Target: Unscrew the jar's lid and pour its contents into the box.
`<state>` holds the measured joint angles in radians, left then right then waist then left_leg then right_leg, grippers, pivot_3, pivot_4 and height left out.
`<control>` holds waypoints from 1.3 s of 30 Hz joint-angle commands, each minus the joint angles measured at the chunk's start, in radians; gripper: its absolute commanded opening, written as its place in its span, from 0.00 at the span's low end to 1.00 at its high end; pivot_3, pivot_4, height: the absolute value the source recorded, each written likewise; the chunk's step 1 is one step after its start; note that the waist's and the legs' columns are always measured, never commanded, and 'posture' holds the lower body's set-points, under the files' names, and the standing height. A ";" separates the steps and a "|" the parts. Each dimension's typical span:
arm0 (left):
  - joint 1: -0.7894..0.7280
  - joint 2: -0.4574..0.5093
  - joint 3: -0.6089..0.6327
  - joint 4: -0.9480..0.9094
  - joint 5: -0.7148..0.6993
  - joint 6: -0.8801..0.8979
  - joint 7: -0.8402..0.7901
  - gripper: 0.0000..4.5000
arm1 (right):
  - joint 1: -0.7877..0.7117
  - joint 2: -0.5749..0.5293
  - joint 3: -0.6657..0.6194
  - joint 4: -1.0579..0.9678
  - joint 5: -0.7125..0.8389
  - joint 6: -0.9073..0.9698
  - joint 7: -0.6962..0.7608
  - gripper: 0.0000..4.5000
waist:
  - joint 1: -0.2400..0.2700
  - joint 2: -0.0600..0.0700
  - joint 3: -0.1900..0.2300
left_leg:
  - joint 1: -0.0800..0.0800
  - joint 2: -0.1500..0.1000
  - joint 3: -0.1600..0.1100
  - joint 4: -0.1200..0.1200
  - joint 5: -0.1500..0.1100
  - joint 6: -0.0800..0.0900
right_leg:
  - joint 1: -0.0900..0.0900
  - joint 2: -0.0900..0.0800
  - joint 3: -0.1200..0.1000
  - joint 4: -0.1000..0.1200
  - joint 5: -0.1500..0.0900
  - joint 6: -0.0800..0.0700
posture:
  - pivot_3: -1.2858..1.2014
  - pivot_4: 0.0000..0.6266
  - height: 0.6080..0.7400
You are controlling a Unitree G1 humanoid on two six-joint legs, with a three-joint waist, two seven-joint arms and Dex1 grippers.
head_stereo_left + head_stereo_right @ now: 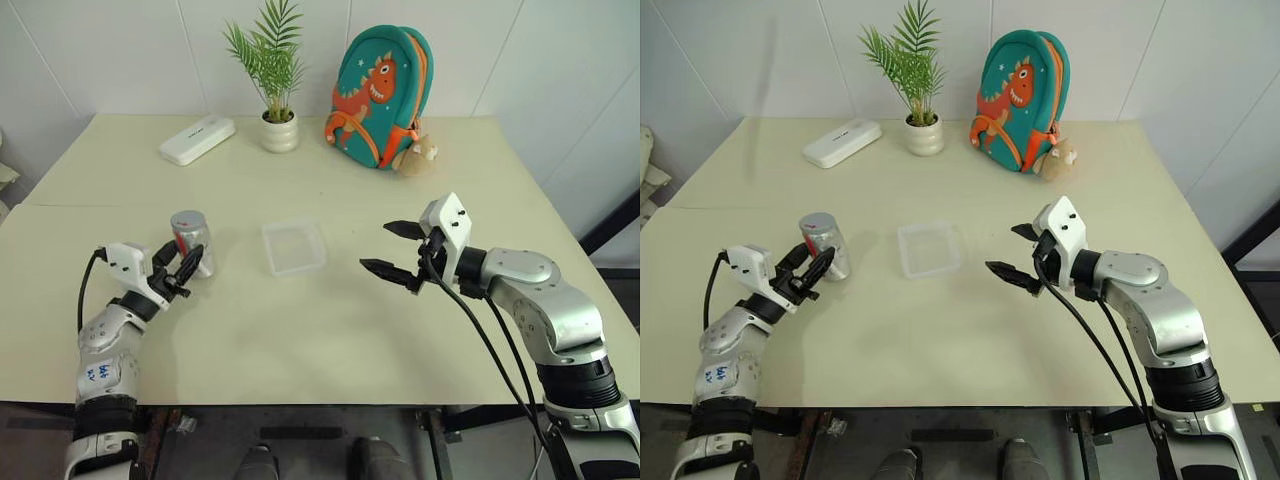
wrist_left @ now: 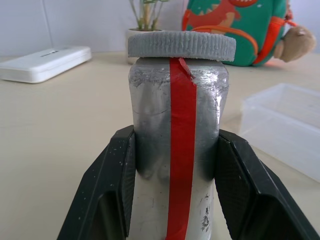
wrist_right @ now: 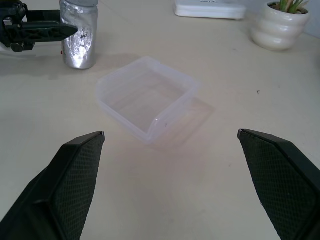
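Observation:
The jar is a silvery cylinder with a red stripe, upright at the table's left. My left gripper is shut on its lower body, with one black finger on each side. The ribbed grey lid sits on top of the jar. The contents are hidden inside. The clear plastic box lies empty on the table just right of the jar. To the right of the box my right gripper hovers open with nothing in it, pointing at the box and the jar beyond it.
At the back of the table stand a white oblong case, a white plant pot, a teal dinosaur backpack and a small plush toy. Bare tabletop lies in front of the box.

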<state>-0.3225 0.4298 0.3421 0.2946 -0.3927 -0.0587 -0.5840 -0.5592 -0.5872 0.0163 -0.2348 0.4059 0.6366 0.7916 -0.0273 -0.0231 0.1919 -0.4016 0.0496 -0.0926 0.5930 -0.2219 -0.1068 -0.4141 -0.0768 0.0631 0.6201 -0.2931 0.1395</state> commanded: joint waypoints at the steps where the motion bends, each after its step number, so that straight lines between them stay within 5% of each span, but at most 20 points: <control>1: 0.011 -0.020 -0.024 -0.128 -0.025 0.032 0.009 0.41 | 0.006 -0.016 -0.028 -0.044 0.017 -0.004 0.001 1.00 | 0.000 0.000 0.000 | 0.000 0.000 0.000 0.000 0.000 0.000 | 0.000 0.000 0.000 0.000 0.000 0.000 | 0.52 0.24 1.00; 8: 0.037 0.020 -0.088 -0.309 -0.079 0.155 -0.091 0.41 | -0.017 -0.048 -0.043 -0.039 0.046 0.002 0.043 1.00 | -0.002 0.000 0.000 | 0.000 0.000 0.000 0.001 0.000 0.000 | 0.000 0.000 0.000 0.000 0.000 0.000 | 0.52 0.24 1.00; 15: -0.117 0.129 -0.105 -0.293 -0.134 0.248 -0.218 0.41 | -0.081 -0.069 -0.049 -0.007 0.059 -0.013 0.076 1.00 | -0.002 0.000 0.000 | 0.000 0.000 0.000 0.002 0.000 0.000 | 0.000 0.000 0.000 -0.002 -0.002 -0.003 | 0.52 0.24 1.00; 24: -0.319 0.062 -0.153 -0.072 -0.120 0.195 -0.338 0.41 | -0.157 -0.002 -0.050 -0.039 0.096 0.012 0.029 1.00 | -0.003 0.000 0.000 | -0.001 0.000 0.000 0.001 0.000 0.001 | 0.000 0.000 0.000 -0.002 0.000 0.000 | 0.52 0.24 1.00; 39: -0.395 -0.040 -0.218 0.011 -0.176 0.252 -0.602 0.41 | -0.253 0.125 -0.049 -0.121 0.186 0.090 -0.121 1.00 | -0.003 0.000 0.001 | -0.001 0.000 0.000 0.001 0.000 0.001 | 0.000 0.001 0.000 0.000 -0.002 0.000 | 0.52 0.24 1.00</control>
<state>-0.6780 0.3917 0.1278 0.3005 -0.5395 0.1930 -1.1454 -0.7782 -0.4797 -0.0070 -0.3013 0.5626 0.7174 0.7012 -0.0298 -0.0227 0.1925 -0.4030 0.0496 -0.0932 0.5937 -0.2220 -0.1059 -0.4141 -0.0761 0.0631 0.6198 -0.2947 0.1396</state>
